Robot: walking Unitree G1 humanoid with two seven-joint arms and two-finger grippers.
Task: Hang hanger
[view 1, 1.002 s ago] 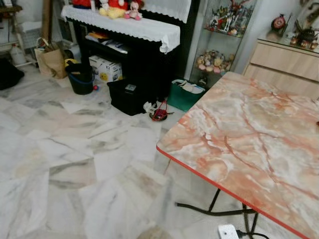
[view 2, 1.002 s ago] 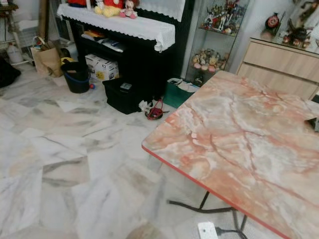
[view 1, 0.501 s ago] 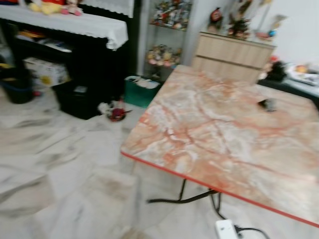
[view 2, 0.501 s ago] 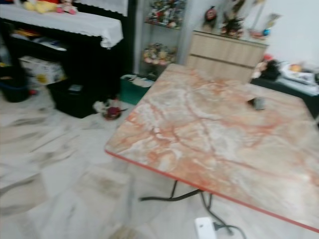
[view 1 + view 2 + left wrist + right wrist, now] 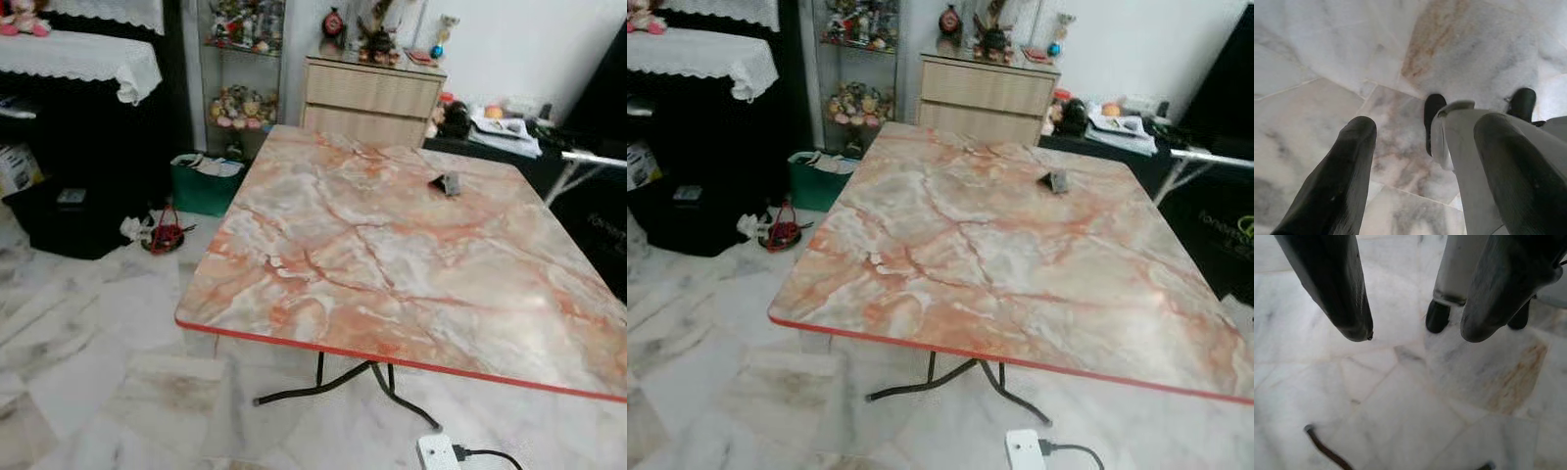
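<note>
The head camera looks down on a bench (image 5: 392, 264) with a pink marble-look top and a red edge; I can make out no hanger anywhere, not on the bench, not on the floor (image 5: 88, 333), so the task's thing is yet to be found; one small dark object (image 5: 448, 183) sits near the bench's far right corner, too small to name. Both arms hang low; the left tool (image 5: 1420, 142) points at the marble floor, its two black fingers (image 5: 1342, 171) spread wide with nothing between them; the right tool (image 5: 1415, 328) likewise hangs over the floor, fingers (image 5: 1337, 289) well apart and empty. A white power strip (image 5: 438, 452) lies on the floor below the bench's near edge.

My guess on handling: a hanger should be light and stiff, with thin, rather slippery bars, and it tends to swing; best pinched on the straight lower bar or the neck under the hook, leaving the hook free to catch a rail.

Writing: pale lettering shows on a dark panel (image 5: 1225, 230) beyond the bench's right edge, too cut off to read; nothing else is legible.
</note>
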